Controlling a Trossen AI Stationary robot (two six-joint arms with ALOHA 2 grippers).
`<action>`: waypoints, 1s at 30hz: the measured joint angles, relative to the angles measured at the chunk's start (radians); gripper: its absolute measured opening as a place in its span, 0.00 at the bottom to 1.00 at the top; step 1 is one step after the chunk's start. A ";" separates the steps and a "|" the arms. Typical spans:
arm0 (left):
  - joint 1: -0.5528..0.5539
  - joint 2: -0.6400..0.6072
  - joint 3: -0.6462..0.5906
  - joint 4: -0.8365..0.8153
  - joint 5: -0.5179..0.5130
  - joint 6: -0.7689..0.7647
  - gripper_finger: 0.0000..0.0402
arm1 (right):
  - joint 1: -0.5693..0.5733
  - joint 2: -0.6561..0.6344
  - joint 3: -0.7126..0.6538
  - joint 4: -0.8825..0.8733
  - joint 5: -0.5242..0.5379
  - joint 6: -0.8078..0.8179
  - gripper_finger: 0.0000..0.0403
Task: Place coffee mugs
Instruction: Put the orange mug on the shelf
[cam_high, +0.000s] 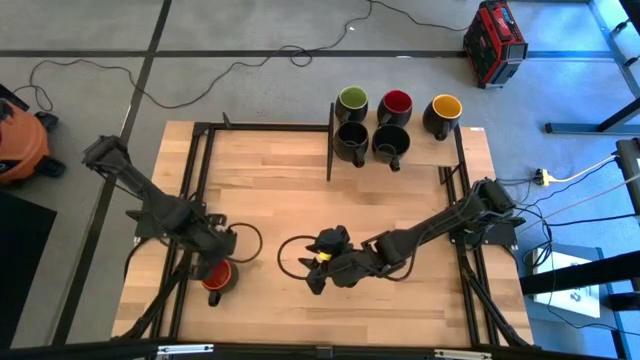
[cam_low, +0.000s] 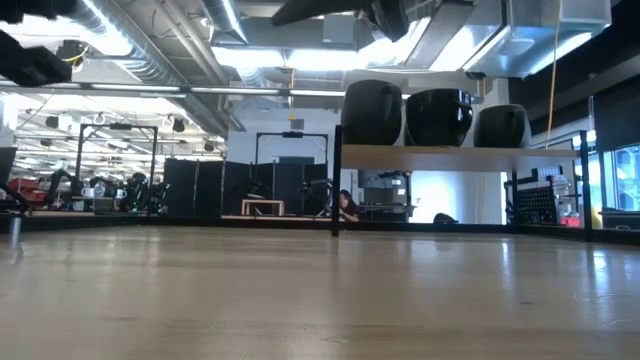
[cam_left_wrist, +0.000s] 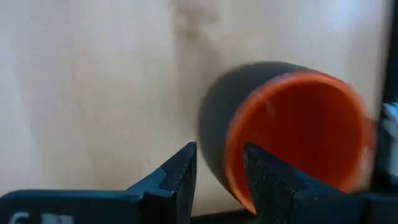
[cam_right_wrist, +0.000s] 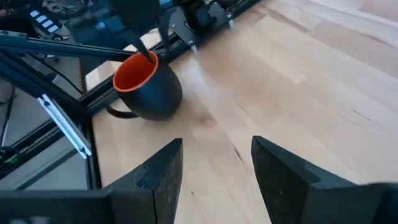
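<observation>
The red mug (cam_high: 217, 279) stands upright near the front left corner of the surface (cam_high: 300, 190), with its handle pointing to the front edge. The left claw (cam_high: 212, 244) is right at it. One finger (cam_left_wrist: 267, 180) is inside the mug and the other finger (cam_left_wrist: 177, 174) is outside, but the claw has not closed on the rim yet.

Five more mugs are already at the far side of the surface: the green mug (cam_high: 352, 101), another red mug (cam_high: 397, 104) and the yellow mug (cam_high: 445, 110) in a row, with two black mugs (cam_high: 351, 141) just in front of them.

To do this step well, I think the left claw should get a firm pinch on the rim, lift straight up so the mug does not tip, and carry it slowly to the others.

The left arm reaches forward from the left side, bent low. The right claw (cam_right_wrist: 214, 168) is released and holds nothing. It hangs over the front middle of the surface, pointing at the red mug.
</observation>
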 joint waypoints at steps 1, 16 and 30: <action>0.002 0.021 0.000 0.000 -0.021 -0.008 0.31 | 0.000 0.000 0.000 -0.004 -0.004 0.000 0.45; 0.038 0.299 0.000 0.146 0.056 0.029 0.12 | 0.127 0.000 0.000 -0.167 0.066 -0.045 0.45; 0.318 0.549 0.424 0.102 -0.004 0.198 0.04 | 0.367 -0.002 -0.075 -0.486 0.397 0.523 0.45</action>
